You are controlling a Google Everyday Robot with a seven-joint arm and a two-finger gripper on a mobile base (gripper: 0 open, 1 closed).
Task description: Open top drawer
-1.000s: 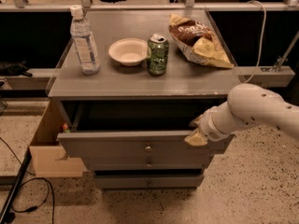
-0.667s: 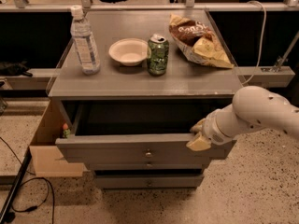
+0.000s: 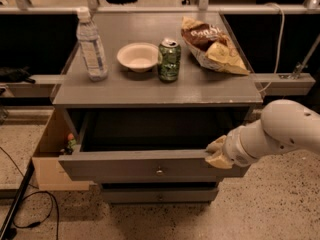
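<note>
Speckled floor (image 3: 280,204), grey cabinet (image 3: 160,196): the top drawer (image 3: 115,166), well out under the surface (image 3: 130,86), looks rigid and weighty, best taken at its centre knob (image 3: 159,171) or top edge. The pincer (image 3: 218,154) rests at that edge's right end; I cannot tell its spread.

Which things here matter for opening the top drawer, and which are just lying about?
Job: top drawer, partly open; tool at the drawer front's right end.

Lying about: water bottle, bowl, green can and snack bag on the cabinet top; lower drawer; cardboard box on the floor.
</note>
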